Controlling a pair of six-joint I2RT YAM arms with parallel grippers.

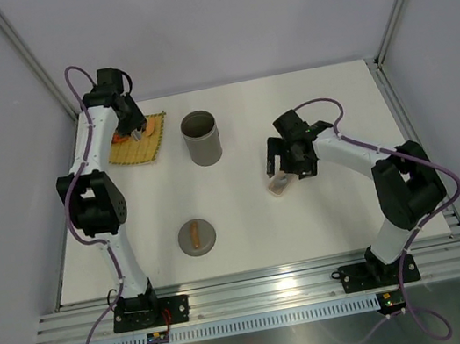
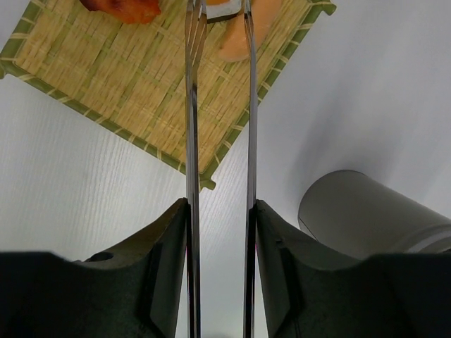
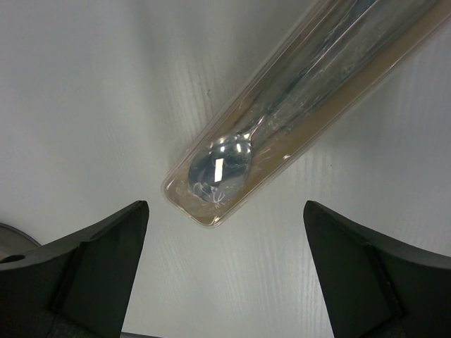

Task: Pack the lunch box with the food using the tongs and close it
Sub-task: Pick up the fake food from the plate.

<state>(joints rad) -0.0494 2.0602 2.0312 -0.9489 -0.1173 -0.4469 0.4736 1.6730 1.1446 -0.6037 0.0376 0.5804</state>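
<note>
Lunch box [image 1: 201, 138] standing upright, open-topped, on worktop [image 1: 310, 220], just right of woven mat [image 2: 127, 91]. Left hand [image 2: 220, 211] gripping tongs [image 2: 192, 141], both thin arms pressing against its fingers, tips reaching orange piece of food [image 2: 236, 42] lying on mat. Red piece lying beside it. Round lid [image 1: 197, 236] lying apart, nearer arm bases. Right hand [image 3: 222, 211] hanging spread wide over clear cutlery case [image 3: 282, 120] holding spoon.
</note>
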